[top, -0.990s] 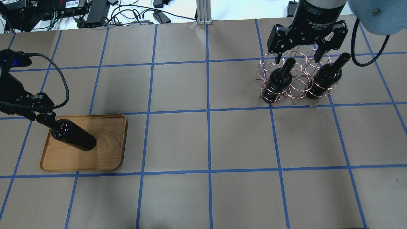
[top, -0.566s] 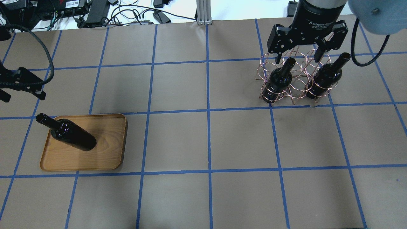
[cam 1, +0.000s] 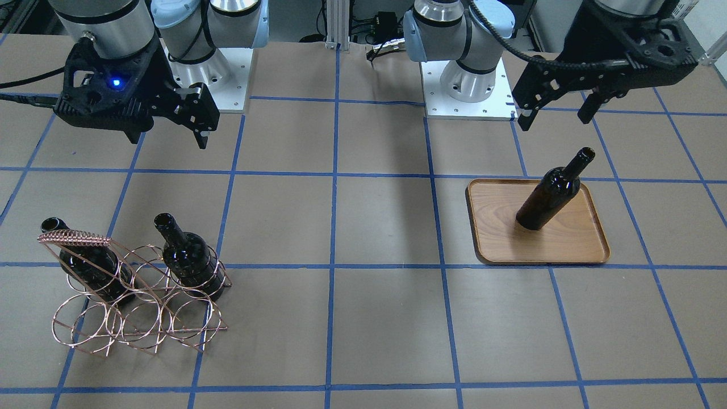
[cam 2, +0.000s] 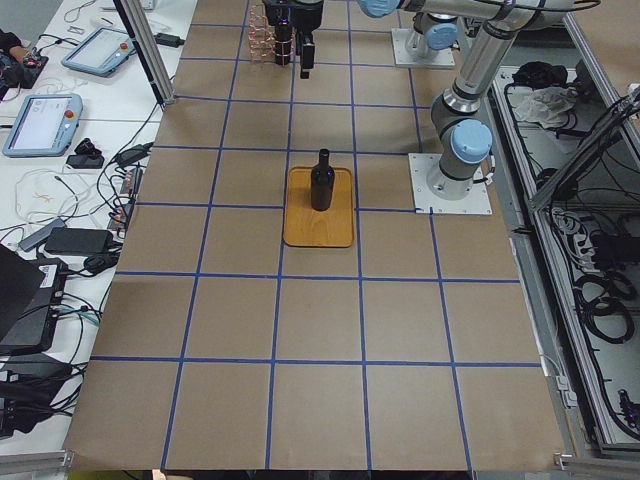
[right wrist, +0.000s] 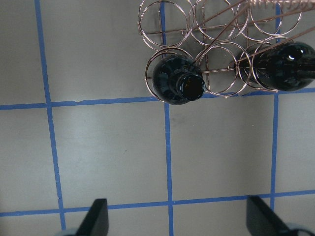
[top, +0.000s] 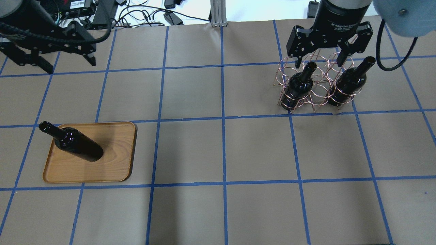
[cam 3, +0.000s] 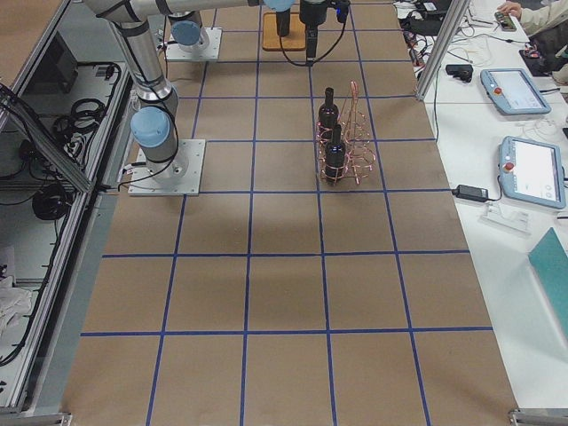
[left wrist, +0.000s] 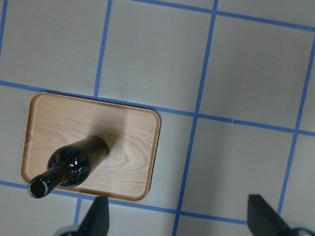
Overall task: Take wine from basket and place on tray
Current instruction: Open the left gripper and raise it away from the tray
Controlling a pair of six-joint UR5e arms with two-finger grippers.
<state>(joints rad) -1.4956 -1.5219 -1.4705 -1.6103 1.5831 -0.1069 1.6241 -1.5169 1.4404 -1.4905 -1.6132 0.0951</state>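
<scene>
One wine bottle [top: 78,148] is standing upright on the tray [top: 114,163] at near left, glossy, near-black and unlabelled; that transfer is looking done. Farther right, a second bottle [top: 299,86] and a third bottle [top: 345,85] are waiting in the basket [top: 315,85]. The right gripper [top: 319,64] is hovering above them, spread and empty. The left gripper [top: 71,68], at far left, is hanging likewise.

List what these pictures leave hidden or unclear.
- Overhead: right gripper covers the basket's far hoops.
- Left wrist: left gripper cut by bottom edge; only fingertips show.
- Exterior right: tray small, partly behind right gripper.
- Exterior left: basket too small for detail.
</scene>
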